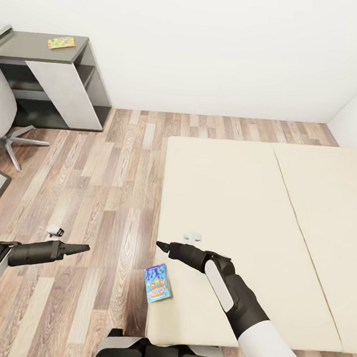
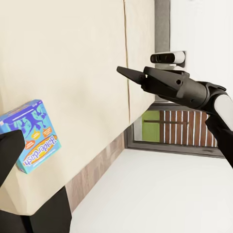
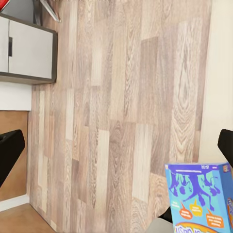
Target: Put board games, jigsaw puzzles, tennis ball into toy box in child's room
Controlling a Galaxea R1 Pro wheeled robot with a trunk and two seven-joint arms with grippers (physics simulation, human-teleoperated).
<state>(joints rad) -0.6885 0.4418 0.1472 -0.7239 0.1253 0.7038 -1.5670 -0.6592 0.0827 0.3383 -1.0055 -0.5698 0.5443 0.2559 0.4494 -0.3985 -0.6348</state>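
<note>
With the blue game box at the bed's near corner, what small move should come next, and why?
Probably lower the right gripper toward the blue board game. The box lies on the bed at its near corner, free of both grippers, and the right one hovers just beyond it; the left gripper is out over the floor.

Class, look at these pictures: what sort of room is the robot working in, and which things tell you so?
Probably a bedroom: a wide cream bed on wood-plank floor, a blue board game at the bed's edge, and a grey desk against the wall.
</note>
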